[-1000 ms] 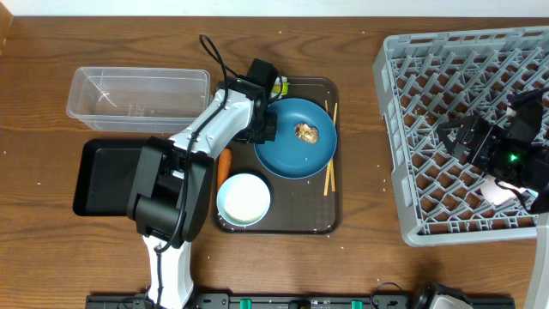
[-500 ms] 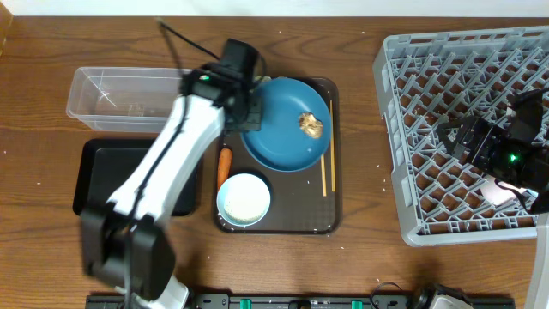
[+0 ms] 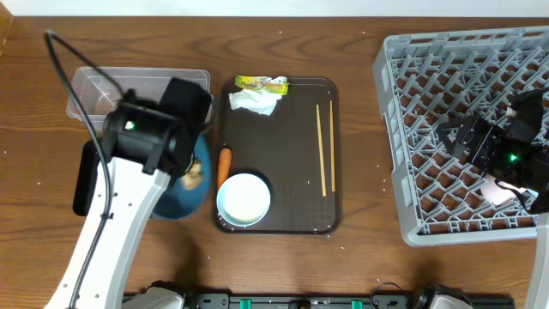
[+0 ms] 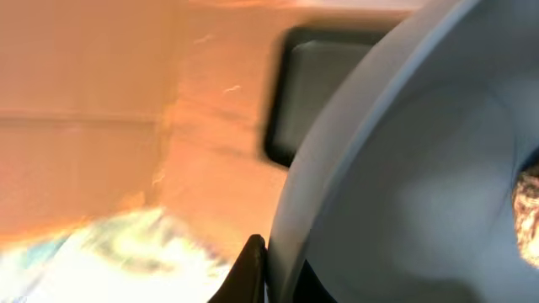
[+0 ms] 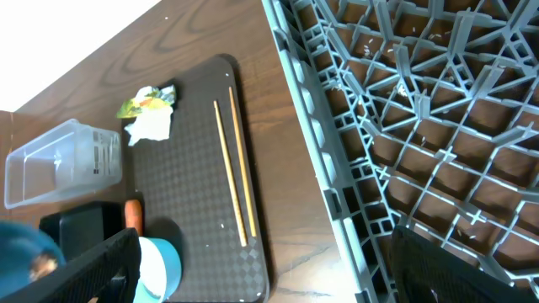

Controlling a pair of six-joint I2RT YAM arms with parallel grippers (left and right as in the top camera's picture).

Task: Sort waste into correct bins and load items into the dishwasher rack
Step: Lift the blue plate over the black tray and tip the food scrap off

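From above, the left tool [image 3: 190,144] clamps the rim of the blue plate [image 3: 180,196], held just left of the brown tray [image 3: 283,221], partly over the black bin [image 3: 86,176], with a brown lump [image 3: 196,176] on it; the right tool [image 3: 463,140] hovers above the rack [image 3: 429,77], well right of the tray. The left wrist view shows both fingers pinching the plate's edge. The right wrist view shows that tool's fingers [image 5: 93,269] spread wide and empty, and chopsticks [image 5: 232,168] lying on the tray.
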